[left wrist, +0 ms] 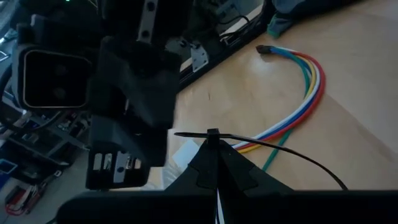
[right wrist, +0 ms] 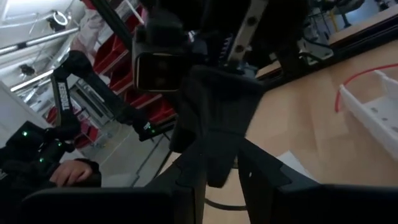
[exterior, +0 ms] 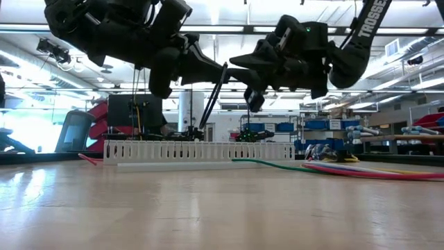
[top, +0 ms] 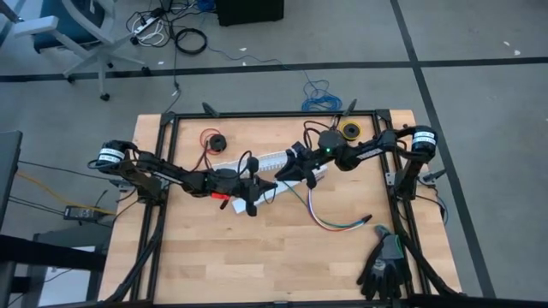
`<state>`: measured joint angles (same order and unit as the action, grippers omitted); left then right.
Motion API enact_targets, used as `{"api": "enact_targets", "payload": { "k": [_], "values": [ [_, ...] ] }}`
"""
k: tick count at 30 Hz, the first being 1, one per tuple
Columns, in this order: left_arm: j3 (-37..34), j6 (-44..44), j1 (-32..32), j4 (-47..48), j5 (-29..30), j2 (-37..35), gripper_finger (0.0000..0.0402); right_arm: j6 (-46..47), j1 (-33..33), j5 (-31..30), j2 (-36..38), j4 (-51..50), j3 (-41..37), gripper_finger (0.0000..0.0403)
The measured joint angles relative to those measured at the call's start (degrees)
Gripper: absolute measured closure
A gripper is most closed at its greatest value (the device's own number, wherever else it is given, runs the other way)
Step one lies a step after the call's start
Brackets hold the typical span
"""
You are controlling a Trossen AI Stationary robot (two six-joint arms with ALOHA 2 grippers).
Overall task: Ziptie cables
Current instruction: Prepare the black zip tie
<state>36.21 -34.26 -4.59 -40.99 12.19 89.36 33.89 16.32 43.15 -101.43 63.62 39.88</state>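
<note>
My left gripper (top: 264,185) hovers over the table's middle, shut on the ziptie (left wrist: 280,149), a thin dark strip that slants down through the air in the low view (exterior: 215,96). My right gripper (top: 293,171) faces it from the right, open; in the right wrist view its fingers stand on either side of the left gripper's tip (right wrist: 214,155), touching nothing that I can see. The cables (top: 332,222), a curved multicoloured bundle, lie flat on the table to the near right (left wrist: 308,87). The white channel (top: 261,162) (exterior: 198,151) lies below both grippers. My left gripper pinches the ziptie between its two fingertips (left wrist: 208,152), right beside the strip's small head (left wrist: 213,132), with the fingers lying across the strip. The ziptie is lifted clear of the table; its long tail (left wrist: 311,165) sticks out to one side, curving downward.
A black spool of red wire (top: 211,139) and a yellow roll (top: 349,130) sit near the far edge. Black gloves (top: 385,265) lie at the near right corner. A small red object (top: 221,198) lies under the left arm. A person's hand (right wrist: 68,171) shows beyond the table.
</note>
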Motion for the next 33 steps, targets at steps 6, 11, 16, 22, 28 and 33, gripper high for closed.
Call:
{"api": "enact_targets", "payload": {
  "k": [6,11,16,22,28,33],
  "values": [
    [0.0,0.0,0.4,-1.5,0.0,0.0,0.0398,-1.9,-1.0,0.0,0.0,-4.6,2.4,0.0323],
    [0.0,0.0,0.4,-1.4,0.0,0.0,0.0398,-2.6,-1.5,0.0,0.0,-4.6,3.2,0.0336],
    [0.0,0.0,0.4,-1.3,-0.1,0.0,0.0398,-5.8,-1.9,0.1,0.0,-4.6,3.2,0.0395],
    [0.0,0.1,0.4,-1.2,-0.4,0.0,0.0398,-5.5,-1.9,-1.1,0.0,-4.3,3.2,0.0402],
    [0.0,0.7,0.5,-0.5,-1.0,0.0,0.0398,-4.5,1.2,-2.6,-0.1,-2.8,3.2,0.0403],
    [0.0,2.4,0.5,0.6,-1.2,0.0,0.0398,-4.3,4.0,-4.1,-0.1,-2.6,3.2,0.0403]
  ]
}}
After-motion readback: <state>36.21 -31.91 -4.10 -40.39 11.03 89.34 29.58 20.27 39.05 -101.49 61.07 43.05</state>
